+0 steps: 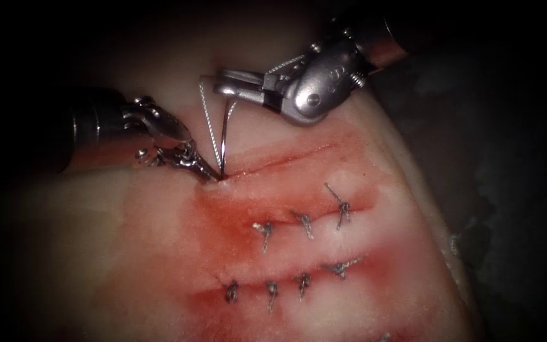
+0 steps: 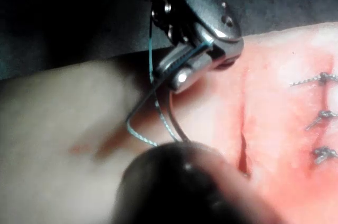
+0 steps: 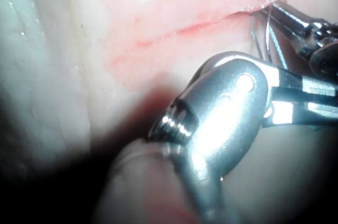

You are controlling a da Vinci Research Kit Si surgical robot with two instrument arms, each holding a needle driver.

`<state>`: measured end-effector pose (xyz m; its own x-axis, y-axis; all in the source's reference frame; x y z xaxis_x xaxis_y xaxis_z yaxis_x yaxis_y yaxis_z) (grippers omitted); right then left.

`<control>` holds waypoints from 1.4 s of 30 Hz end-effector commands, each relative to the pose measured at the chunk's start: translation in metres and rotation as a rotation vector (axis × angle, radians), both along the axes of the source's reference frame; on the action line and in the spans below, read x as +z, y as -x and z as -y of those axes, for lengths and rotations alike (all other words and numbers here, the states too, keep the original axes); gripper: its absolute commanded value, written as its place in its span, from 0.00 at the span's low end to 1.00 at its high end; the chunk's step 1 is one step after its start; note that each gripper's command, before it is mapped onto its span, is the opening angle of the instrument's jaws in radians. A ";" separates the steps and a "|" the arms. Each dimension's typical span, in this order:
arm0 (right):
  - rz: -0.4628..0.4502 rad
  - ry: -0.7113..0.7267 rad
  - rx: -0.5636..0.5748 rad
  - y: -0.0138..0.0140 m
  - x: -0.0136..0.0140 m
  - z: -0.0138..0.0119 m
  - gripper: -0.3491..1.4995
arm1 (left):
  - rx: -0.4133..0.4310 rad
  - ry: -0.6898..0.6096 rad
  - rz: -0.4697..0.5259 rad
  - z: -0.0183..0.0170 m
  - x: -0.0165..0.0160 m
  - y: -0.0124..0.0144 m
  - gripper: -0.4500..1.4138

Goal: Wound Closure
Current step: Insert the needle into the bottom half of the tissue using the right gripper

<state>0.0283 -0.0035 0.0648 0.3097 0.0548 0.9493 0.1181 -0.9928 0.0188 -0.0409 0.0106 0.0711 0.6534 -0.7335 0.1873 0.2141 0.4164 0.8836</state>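
Note:
The tissue has an open cut running from left up to the right. My right tool comes in from the upper right, its jaws shut on the curved needle near its upper end. The needle hangs down, and its point meets the tissue at the cut's left end. The thread loops just left of the needle. My left tool reaches in from the left, its tip touching the tissue right beside the needle's point. The left wrist view shows the right tool, the needle and the thread.
Two rows of several finished stitches with short cut ends lie below the open cut, amid red fluid. The tissue's edge falls away to dark at the right. In the right wrist view, the left tool sits at the cut's end.

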 end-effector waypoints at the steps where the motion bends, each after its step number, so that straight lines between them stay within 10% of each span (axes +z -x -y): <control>1: -0.001 0.000 0.002 -0.0007 0.0005 0.0000 0.00 | -0.002 0.004 0.001 -0.0007 0.0004 0.0006 0.00; 42: 0.075 0.091 -0.002 -0.0017 0.0007 -0.0003 0.00 | -0.012 0.009 0.005 -0.0003 0.0003 0.0007 0.00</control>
